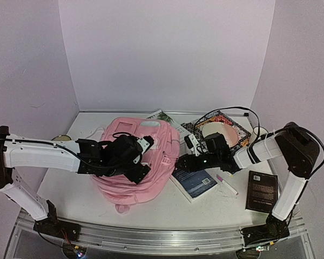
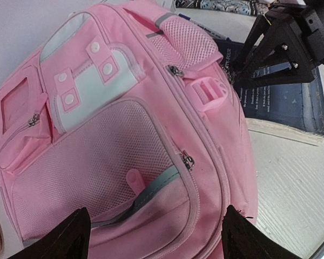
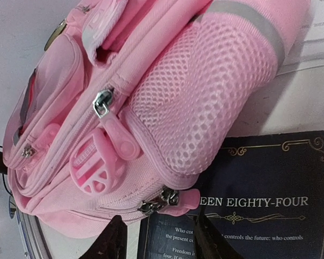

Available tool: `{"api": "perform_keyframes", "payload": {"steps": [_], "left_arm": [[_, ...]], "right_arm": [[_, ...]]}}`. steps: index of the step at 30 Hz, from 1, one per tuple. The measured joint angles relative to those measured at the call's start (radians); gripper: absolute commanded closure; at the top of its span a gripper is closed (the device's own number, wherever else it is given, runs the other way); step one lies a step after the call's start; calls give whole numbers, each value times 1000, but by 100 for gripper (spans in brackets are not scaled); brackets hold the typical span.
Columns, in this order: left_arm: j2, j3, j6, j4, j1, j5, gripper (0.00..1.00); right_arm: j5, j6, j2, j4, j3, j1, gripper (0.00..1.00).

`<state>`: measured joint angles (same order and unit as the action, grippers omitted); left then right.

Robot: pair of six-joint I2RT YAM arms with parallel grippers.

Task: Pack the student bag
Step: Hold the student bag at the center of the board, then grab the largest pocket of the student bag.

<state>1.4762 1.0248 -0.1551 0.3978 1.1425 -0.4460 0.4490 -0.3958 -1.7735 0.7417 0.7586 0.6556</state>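
The student bag (image 1: pixel 159 167) lies flat on the white counter (image 1: pixel 70 189), left of the middle, with its front pockets facing up. The left arm reaches in from the left over its near half.

The left hand (image 2: pixel 156 243) hangs above the bag's mesh front pocket (image 2: pixel 97 162). Its two dark fingertips stand wide apart and there is nothing between them. In the top view the hand covers the middle of the bag.

Just right of the bag lies a dark blue book (image 1: pixel 197 183), its left edge tucked under the bag's side. The right hand (image 3: pixel 162 243) is low over that book, right at the bag's right flank. Its fingers stand partly apart with only the book cover showing in the gap. A pink zip pull (image 3: pixel 183 198) lies just beyond the tips, below the mesh side pocket (image 3: pixel 205 97). It is not gripped.

Further right, a white pen (image 1: pixel 227 185) with a pink end lies near the blue book. A black book (image 1: pixel 262 190) lies near the right arm's base.
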Motion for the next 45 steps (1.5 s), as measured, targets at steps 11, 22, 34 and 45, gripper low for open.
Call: {"api": "perform_keyframes", "payload": {"steps": [11, 22, 34, 45], "left_arm": [[154, 4, -3, 2, 0, -12, 16], [195, 1, -17, -33, 0, -4, 17], [209, -25, -35, -86, -11, -2, 19], [160, -88, -55, -110, -60, 19, 24]], "right_arm": [[66, -5, -118, 124, -9, 0, 51], [141, -5, -184, 200, 27, -9, 55], [227, 14, -166, 264, -39, -9, 57], [172, 104, -91, 260, -73, -9, 60]]}}
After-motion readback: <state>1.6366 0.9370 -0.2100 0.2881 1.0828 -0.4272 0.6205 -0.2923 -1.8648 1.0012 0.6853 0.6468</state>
